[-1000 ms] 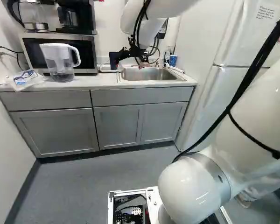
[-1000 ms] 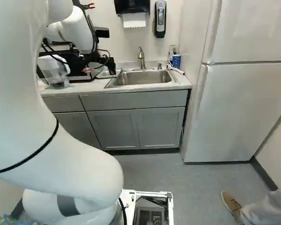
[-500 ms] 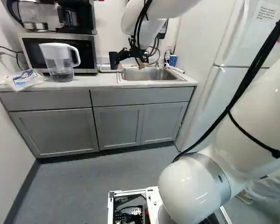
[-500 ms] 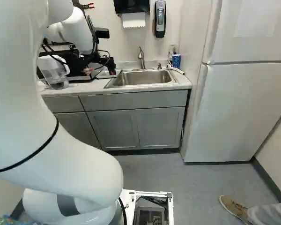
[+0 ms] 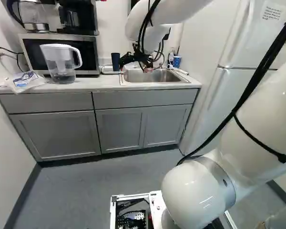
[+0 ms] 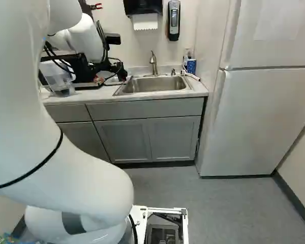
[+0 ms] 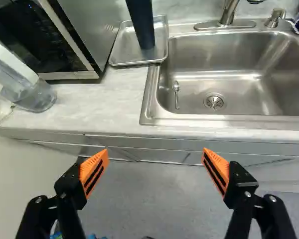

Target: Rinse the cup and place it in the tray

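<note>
One tray [image 7: 123,51], one sink [image 7: 204,77], one pitcher [image 5: 61,63], apparently two cups [image 7: 142,22].

So the worktop [image 5: 102,86] is a pale, faintly marbled slab with a steel sink [image 6: 157,85] set into it, and a shallow metal tray [image 7: 123,49] sits by the sink's rim, between that and the microwave [image 5: 86,50]. A clear pitcher [image 5: 61,63] with a white handle stands just in front of the microwave, with a crumpled plastic bag [image 5: 24,81] at the left of the left base view. There's also a blue patterned cup [image 6: 191,66] near the sink's far corner, maybe on the worktop, hard to tell.
</note>
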{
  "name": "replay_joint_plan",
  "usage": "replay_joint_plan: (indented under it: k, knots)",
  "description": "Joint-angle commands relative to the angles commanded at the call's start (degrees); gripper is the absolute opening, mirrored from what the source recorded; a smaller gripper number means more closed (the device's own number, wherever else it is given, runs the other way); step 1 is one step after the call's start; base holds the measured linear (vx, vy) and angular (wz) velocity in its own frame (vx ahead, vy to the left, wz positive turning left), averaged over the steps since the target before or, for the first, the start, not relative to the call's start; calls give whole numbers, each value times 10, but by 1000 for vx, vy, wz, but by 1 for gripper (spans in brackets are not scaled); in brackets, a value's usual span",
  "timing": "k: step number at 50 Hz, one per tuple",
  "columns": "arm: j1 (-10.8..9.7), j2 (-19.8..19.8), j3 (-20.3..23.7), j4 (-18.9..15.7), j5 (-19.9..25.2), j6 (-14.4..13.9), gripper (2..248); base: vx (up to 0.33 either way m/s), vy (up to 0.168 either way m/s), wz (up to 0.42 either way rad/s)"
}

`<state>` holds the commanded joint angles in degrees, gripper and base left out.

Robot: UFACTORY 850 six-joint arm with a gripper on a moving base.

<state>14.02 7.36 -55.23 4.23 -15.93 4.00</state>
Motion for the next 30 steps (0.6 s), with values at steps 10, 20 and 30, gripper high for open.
replay_joint_plan:
  k: [10,20,30]
  knots:
    - [-6,4,21,-2,27,-2,247,0,0,0]
    - [-13,8,47,-4,62,-4,247,0,0,0]
    - [-22,13,78,-7,102,-6,247,0,0,0]
